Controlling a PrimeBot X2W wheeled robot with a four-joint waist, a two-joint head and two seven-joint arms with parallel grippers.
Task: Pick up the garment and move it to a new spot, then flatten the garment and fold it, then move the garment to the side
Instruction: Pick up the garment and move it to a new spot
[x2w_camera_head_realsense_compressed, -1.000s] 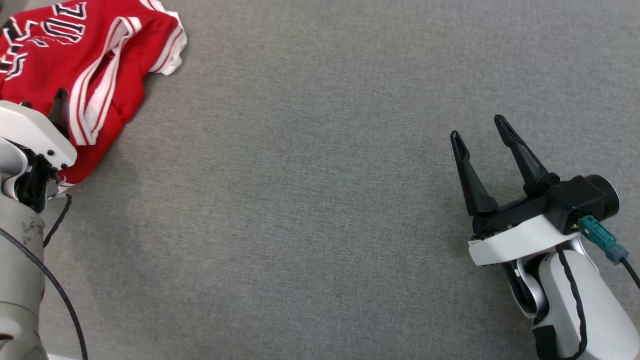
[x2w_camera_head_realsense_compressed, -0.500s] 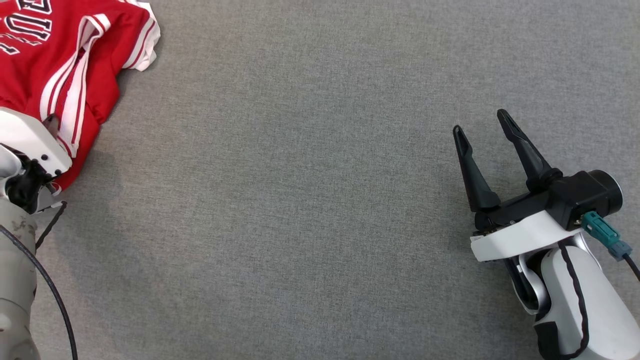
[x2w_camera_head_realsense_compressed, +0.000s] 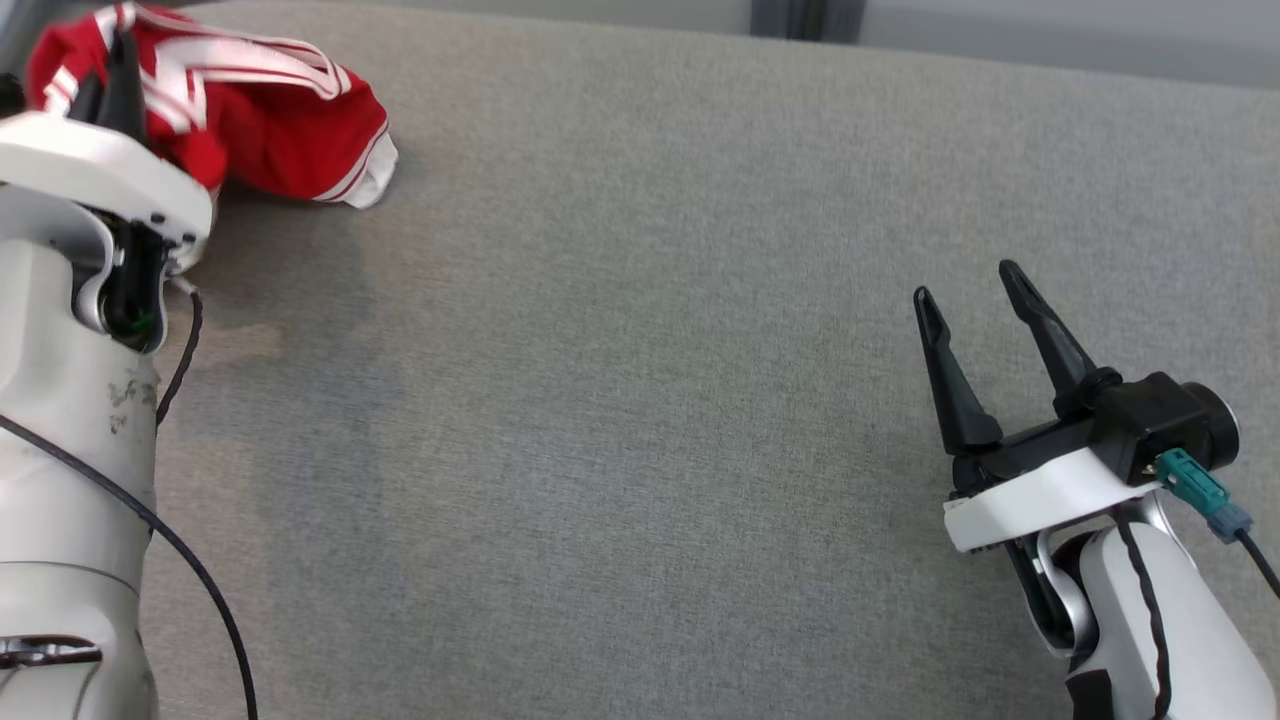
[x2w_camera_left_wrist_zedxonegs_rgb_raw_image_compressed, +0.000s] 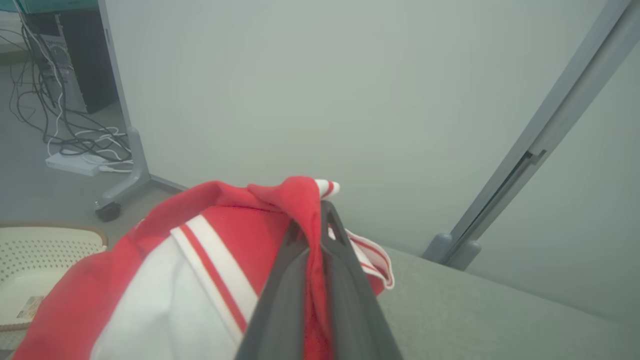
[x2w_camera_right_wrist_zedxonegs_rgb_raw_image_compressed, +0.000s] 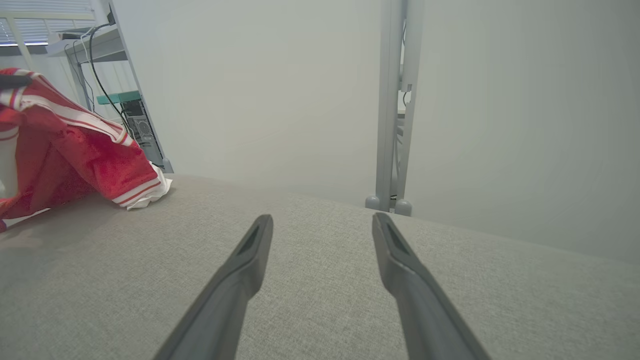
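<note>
The garment (x2w_camera_head_realsense_compressed: 280, 125) is a red jersey with white stripes, bunched at the far left of the grey table (x2w_camera_head_realsense_compressed: 640, 400). My left gripper (x2w_camera_head_realsense_compressed: 112, 62) is shut on it, and part of the cloth is raised off the surface. In the left wrist view a red fold of the garment (x2w_camera_left_wrist_zedxonegs_rgb_raw_image_compressed: 200, 250) is pinched between that left gripper's (x2w_camera_left_wrist_zedxonegs_rgb_raw_image_compressed: 314, 220) dark fingers and drapes down to the left. My right gripper (x2w_camera_head_realsense_compressed: 972, 292) hovers open at the near right, far from the cloth. Seen from the right wrist, the right gripper (x2w_camera_right_wrist_zedxonegs_rgb_raw_image_compressed: 322, 220) has nothing between its fingers and the garment (x2w_camera_right_wrist_zedxonegs_rgb_raw_image_compressed: 80, 155) lies at the far left.
Beyond the table's far edge stand pale partition panels with grey posts (x2w_camera_right_wrist_zedxonegs_rgb_raw_image_compressed: 392, 110). A white perforated basket (x2w_camera_left_wrist_zedxonegs_rgb_raw_image_compressed: 35, 260) sits on the floor to the left, near a tangle of cables (x2w_camera_left_wrist_zedxonegs_rgb_raw_image_compressed: 75, 140). A shelf with equipment (x2w_camera_right_wrist_zedxonegs_rgb_raw_image_compressed: 125, 110) stands behind the garment.
My left gripper has closed on the garment and lifted it, so the cloth has bunched up. The head camera has tilted up, bringing the table's far edge into view. The right gripper stays open.
</note>
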